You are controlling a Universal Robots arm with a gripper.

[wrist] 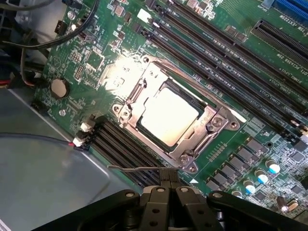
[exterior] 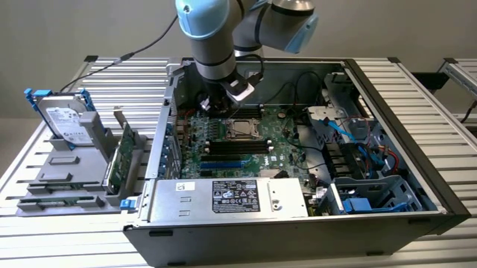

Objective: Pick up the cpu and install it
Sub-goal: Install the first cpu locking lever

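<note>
The cpu [exterior: 242, 128], a small square chip with a dull silver top, lies flat in the socket frame [wrist: 219, 120] on the green motherboard [exterior: 280, 151] inside the open computer case. In the wrist view the cpu [wrist: 168, 113] shines brightly inside the metal frame. My gripper [exterior: 214, 106] hangs low over the board just beside the socket, toward the exterior view's left. Its black fingers [wrist: 161, 185] are shut together with nothing held that I can see. A thin wire socket lever [wrist: 134, 168] runs up to the fingertips; whether it is touched I cannot tell.
Black memory slots [exterior: 237, 147] lie next to the socket. A power supply [exterior: 231, 196] sits at the case front, with a blue drive cage [exterior: 372, 195] and cables at the exterior view's right. Outside the case, a hard drive [exterior: 63, 118] and green cards [exterior: 119, 156] stand in a grey holder.
</note>
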